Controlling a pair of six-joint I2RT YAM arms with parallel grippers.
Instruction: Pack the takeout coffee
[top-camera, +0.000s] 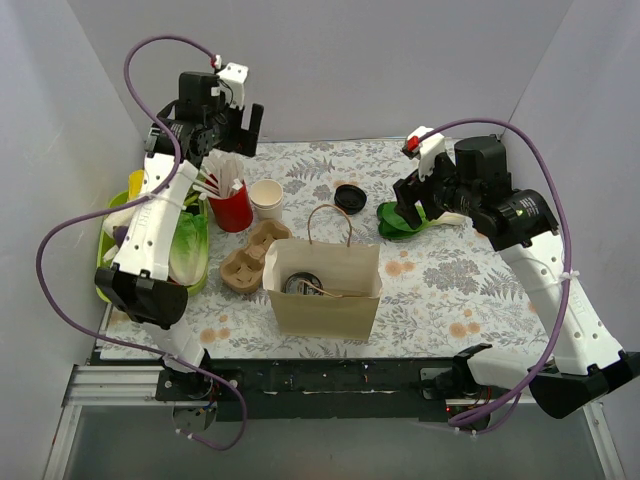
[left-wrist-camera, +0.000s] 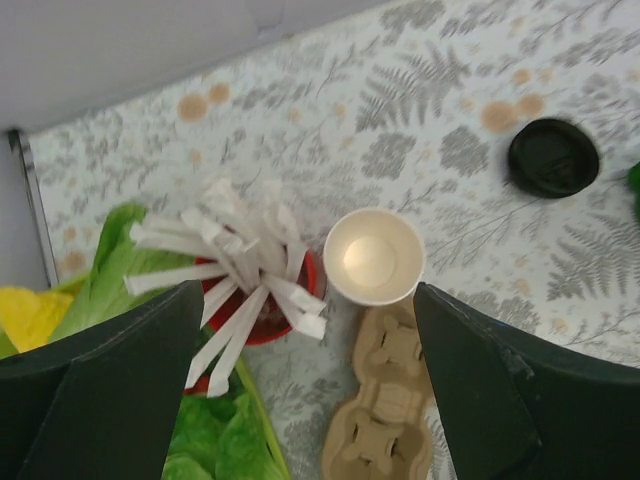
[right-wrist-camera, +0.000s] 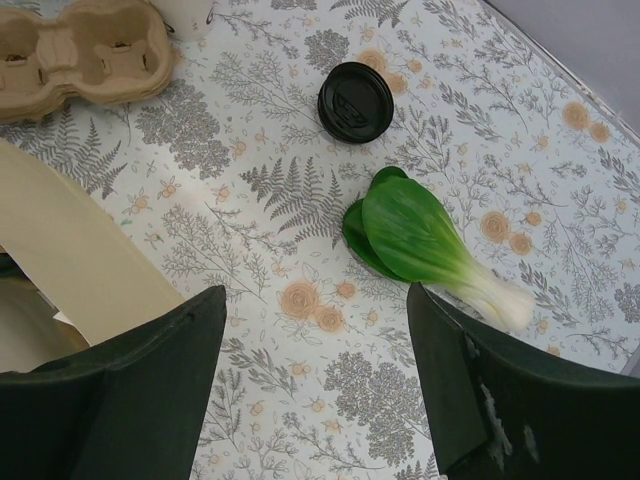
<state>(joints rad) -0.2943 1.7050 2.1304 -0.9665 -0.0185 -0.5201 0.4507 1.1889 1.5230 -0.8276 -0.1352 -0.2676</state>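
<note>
Bag (top-camera: 325, 305) was stood open for loading; takeout coffee (top-camera: 300, 283) judged inside | left tool (left-wrist-camera: 308, 290) at 11 o'clock, right tool (right-wrist-camera: 315, 295) at 2: held wide, empty.

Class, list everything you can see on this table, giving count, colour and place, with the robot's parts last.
paper bag: one, brown, front centre, open
dark round item: one, inside bag, unclear
cup carrier: one, tan, left of bag
red cup: one, holding white sticks
paper cups: one stack, cream, lidless, beside red cup
lid: one, black, loose
bok choy: one, green, right
lettuce: some, green, far left
tablecloth: one, floral
left arm: white, jaws open over red cup
right arm: white, jaws open over bok choy
</note>
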